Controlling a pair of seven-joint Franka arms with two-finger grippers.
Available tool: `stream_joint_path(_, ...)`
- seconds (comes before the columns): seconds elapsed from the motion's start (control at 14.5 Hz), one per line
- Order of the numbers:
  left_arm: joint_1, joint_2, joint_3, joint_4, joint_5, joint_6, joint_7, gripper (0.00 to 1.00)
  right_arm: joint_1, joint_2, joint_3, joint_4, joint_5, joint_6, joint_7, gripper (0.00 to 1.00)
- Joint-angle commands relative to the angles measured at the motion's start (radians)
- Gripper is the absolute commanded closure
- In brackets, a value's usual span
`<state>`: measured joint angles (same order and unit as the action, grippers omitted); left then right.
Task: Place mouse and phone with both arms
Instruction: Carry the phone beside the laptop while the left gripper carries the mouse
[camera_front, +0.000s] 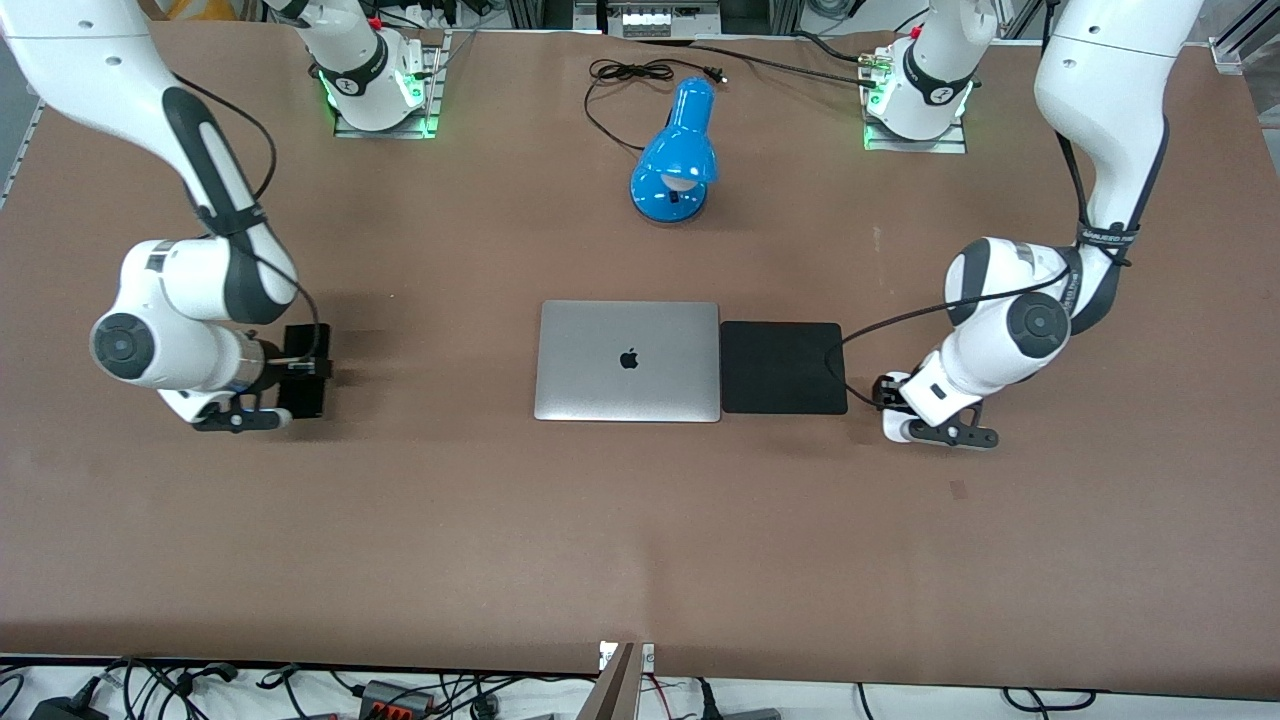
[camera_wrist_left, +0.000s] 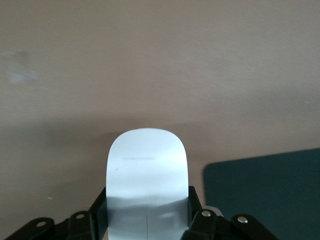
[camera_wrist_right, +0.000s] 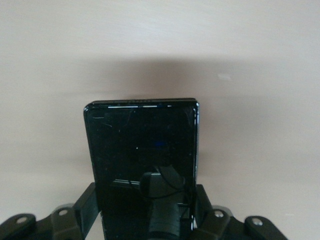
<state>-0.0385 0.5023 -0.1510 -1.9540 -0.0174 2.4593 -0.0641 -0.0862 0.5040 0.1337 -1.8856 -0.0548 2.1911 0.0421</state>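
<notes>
Desk (camera_front: 640, 520): matte brown surface, lightly mottled.

Left gripper (camera_front: 893, 398) is low over the desk toward the left arm's end, just beside the black square pad (camera_front: 783, 367). Its fingers (camera_wrist_left: 196, 212) are clamped on the two long sides of the mouse (camera_wrist_left: 147, 175) — a smooth white shell with a rounded nose and a thin grey line down the middle. In the left wrist view the mouse juts out past the fingertips over bare desk, with a corner of the dark pad alongside; whether the mouse touches the desk I cannot tell.

Right gripper (camera_front: 300, 372) is low over the desk toward the right arm's end, well apart from the laptop (camera_front: 627, 361). Its fingers (camera_wrist_right: 86, 207) grip the phone (camera_wrist_right: 142, 160) by its long edges — a slim black slab with rounded corners and a glossy face that mirrors the wrist camera. A soft shadow lies under it.

At desk centre the laptop is shut: brushed silver lid, dark logo, the pad's fine-textured edge right against it. Farther from the front camera stands a glossy blue desk lamp (camera_front: 677, 155), dome shade, with its black cord (camera_front: 625, 80) looped loosely on the desk.
</notes>
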Motion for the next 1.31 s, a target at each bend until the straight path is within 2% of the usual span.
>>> stream_joint_path(0.0,0.008,-0.019,-0.054,-0.005,0.01,-0.033,-0.093,0.69,0.04,0.017,0.079,0.011,0.0,0.021,0.143,0.75)
stream_joint_path(0.35,-0.11,-0.002,-0.061,-0.003,0.01,-0.025,-0.278,0.69,0.193,0.063,0.083,0.017,-0.002,0.091,0.352,0.74)
stream_joint_path(0.62,-0.181,0.061,-0.055,0.069,0.011,-0.029,-0.345,0.68,0.264,0.106,0.083,0.065,-0.002,0.093,0.407,0.74)
stream_joint_path(0.83,-0.199,0.104,-0.048,0.073,0.014,-0.016,-0.365,0.61,0.293,0.139,0.083,0.092,-0.003,0.093,0.412,0.74)
stream_joint_path(0.97,-0.213,0.122,-0.047,0.073,0.052,-0.014,-0.387,0.47,0.31,0.154,0.083,0.103,-0.013,0.093,0.41,0.74)
stream_joint_path(1.04,-0.213,0.124,-0.047,0.073,0.08,-0.014,-0.422,0.27,0.31,0.159,0.083,0.103,-0.017,0.095,0.41,0.74)
stream_joint_path(1.18,-0.213,0.122,-0.048,0.075,0.109,-0.016,-0.465,0.0,0.31,0.168,0.081,0.105,-0.017,0.096,0.41,0.73)
stream_joint_path(1.25,-0.21,0.117,-0.048,0.075,0.109,-0.019,-0.464,0.0,0.31,0.168,0.081,0.105,-0.017,0.096,0.41,0.73)
